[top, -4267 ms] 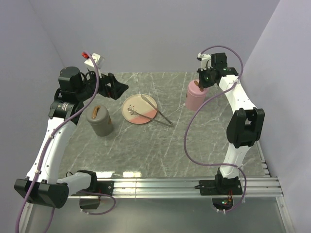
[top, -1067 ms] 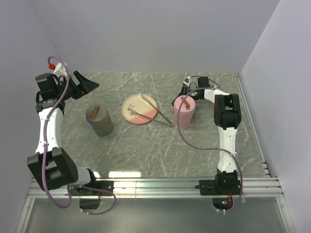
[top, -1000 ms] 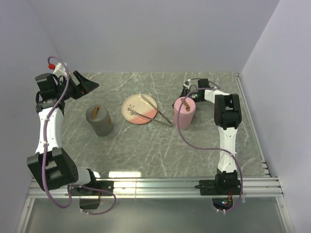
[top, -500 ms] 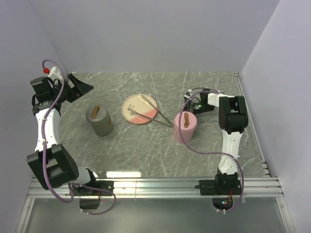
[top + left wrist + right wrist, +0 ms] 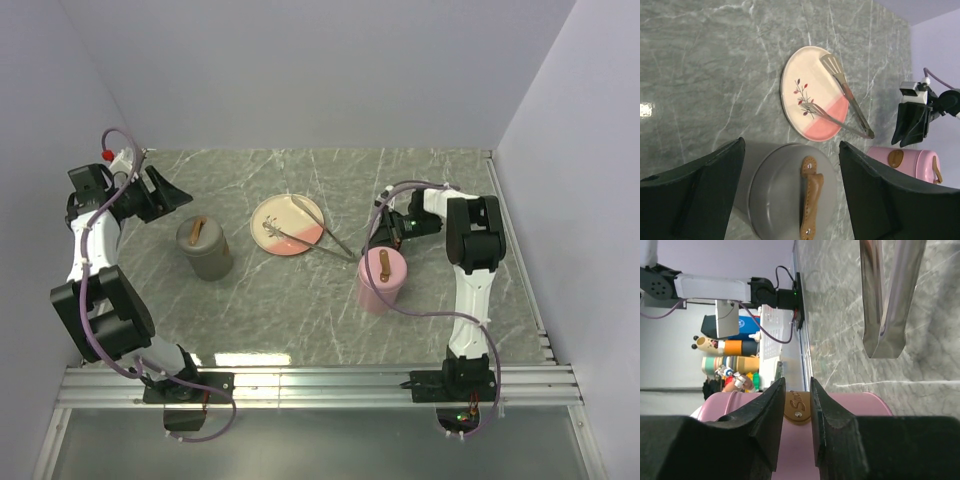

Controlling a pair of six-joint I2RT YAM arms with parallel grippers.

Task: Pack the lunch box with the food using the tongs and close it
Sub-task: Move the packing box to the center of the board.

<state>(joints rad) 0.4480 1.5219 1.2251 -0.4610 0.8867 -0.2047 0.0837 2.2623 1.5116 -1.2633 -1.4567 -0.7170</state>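
Observation:
A pink round lunch box (image 5: 381,280) with a brown strap handle (image 5: 796,409) stands right of centre. My right gripper (image 5: 386,236) (image 5: 796,385) is slightly open against the box's far side, off that handle. The silver tongs (image 5: 322,236) (image 5: 849,102) lie across the pink-and-cream plate (image 5: 283,222) (image 5: 807,95), their joined end (image 5: 883,300) off the rim near the pink box. My left gripper (image 5: 172,203) (image 5: 791,145) hangs open and empty above a grey lidded box (image 5: 205,250) (image 5: 775,195), not touching it. No food shows; the plate carries only a printed sprig.
Purple walls close the marble table (image 5: 300,310) on the left, back and right. A metal rail (image 5: 330,385) with both arm bases runs along the near edge. The right arm's cable (image 5: 395,300) loops over the table beside the pink box.
My right gripper has moved the pink lunch box from the back right toward the near middle. My left gripper has dropped slightly toward the grey box, its jaws a little narrower.

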